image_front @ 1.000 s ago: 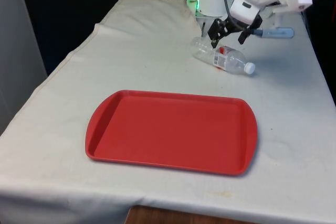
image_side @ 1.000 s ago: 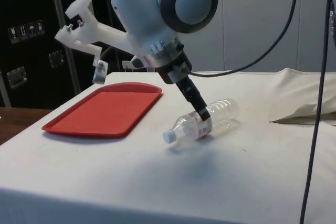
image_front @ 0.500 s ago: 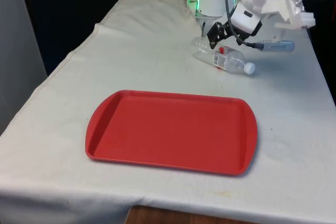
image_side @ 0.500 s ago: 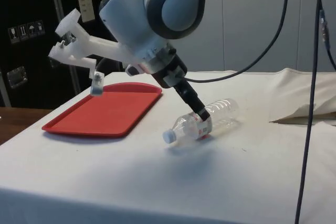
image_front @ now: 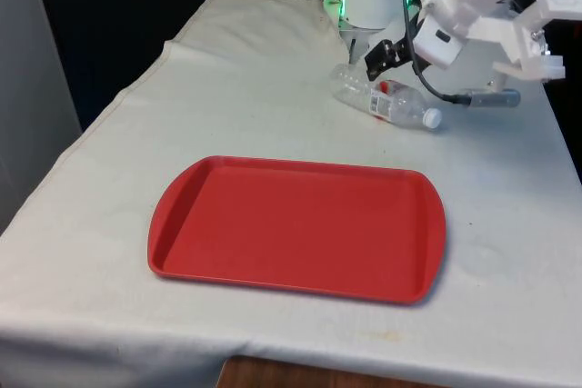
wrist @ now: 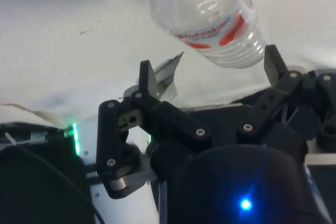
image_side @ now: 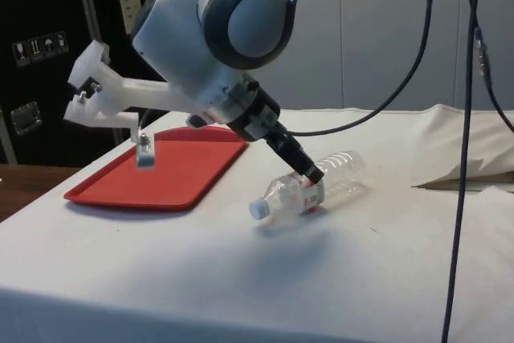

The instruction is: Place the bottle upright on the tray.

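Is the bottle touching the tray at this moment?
Apart. In the front view the bottle lies on its side on the cloth, and bare cloth shows between it and the tray's far rim.

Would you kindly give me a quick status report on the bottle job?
Pincer open, at the lying water bottle. Bottle on its side on the cloth, off the red tray. Nothing in the way.

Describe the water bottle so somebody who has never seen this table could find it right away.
Start at the big red tray in the middle of the white-clothed table. Look past the tray's far edge toward the front view's right, where the black gripper reaches down. The bottle lies on its side on the cloth there, outside the tray: clear plastic, white cap, red-marked label.
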